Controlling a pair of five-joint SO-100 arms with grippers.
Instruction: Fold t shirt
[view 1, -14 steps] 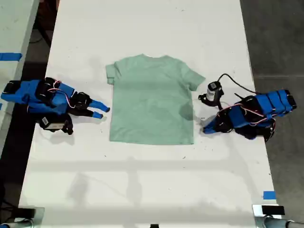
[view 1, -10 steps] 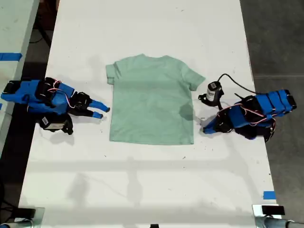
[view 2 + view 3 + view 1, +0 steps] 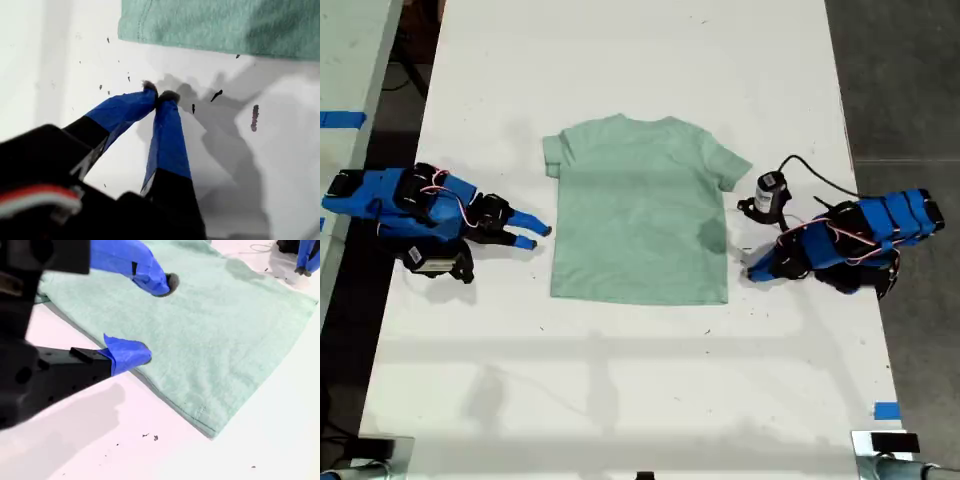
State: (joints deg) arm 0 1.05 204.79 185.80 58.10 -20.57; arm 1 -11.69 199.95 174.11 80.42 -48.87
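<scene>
My second gripper [image 3: 150,320] gapes over the t shirt [image 3: 640,210]'s edge — my first gripper [image 3: 160,96] is clenched, empty. A shallow bite could drag the cloth across the table [image 3: 640,60].

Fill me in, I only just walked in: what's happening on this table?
Two blue arms flank a mint-green t shirt lying flat and unfolded on a white table. My first gripper is shut and empty on the table just off the shirt's edge, at the exterior view's right. My second gripper is open at the opposite edge, gripping nothing. Folding hasn't begun.
</scene>
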